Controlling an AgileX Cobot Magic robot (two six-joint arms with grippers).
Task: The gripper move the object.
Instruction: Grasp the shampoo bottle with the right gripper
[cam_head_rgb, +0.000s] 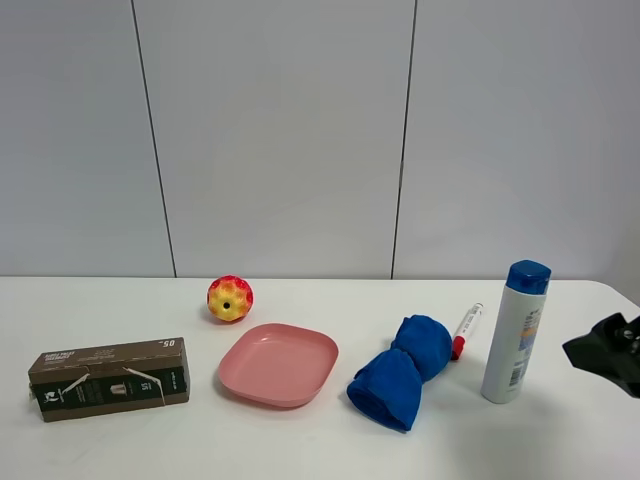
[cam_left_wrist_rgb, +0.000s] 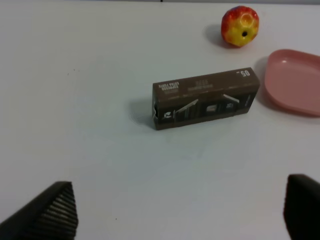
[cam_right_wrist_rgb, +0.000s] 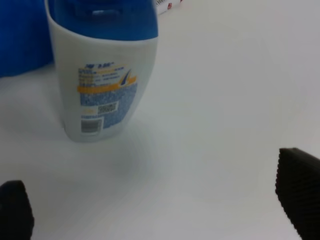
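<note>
**Right gripper** (cam_right_wrist_rgb: 156, 196): the jaws stand wide apart and hold nothing. Only bare table lies between the ribbed fingers (cam_right_wrist_rgb: 296, 192). The gripper sits low and near the shampoo bottle (cam_head_rgb: 515, 335), on the side facing away from the other objects, and does not touch it. The left gripper (cam_left_wrist_rgb: 175, 212) is also spread and empty, and the bottle does not appear in its wrist view.

**Shampoo bottle:** it stands upright on the white table (cam_head_rgb: 560, 440), blue cap uppermost, with its label turned toward the right gripper.

**Step in hand (judged): approach and grasp.**

1. In the right wrist view the bottle sits off the jaw centreline. Correct this sideways offset before advancing.
2. Advance until the white body lies between both fingers.
3. Grip at about label height, below the cap. The bottle is tall on a narrow base, so one-sided or high contact is likely to tip it.
4. Close both fingers evenly.
5. Do not push the bottle onward. A red-capped marker (cam_head_rgb: 466, 330) lies just beside the bottle on its far side, and a blue cloth (cam_head_rgb: 400, 372) lies beyond that.
</note>
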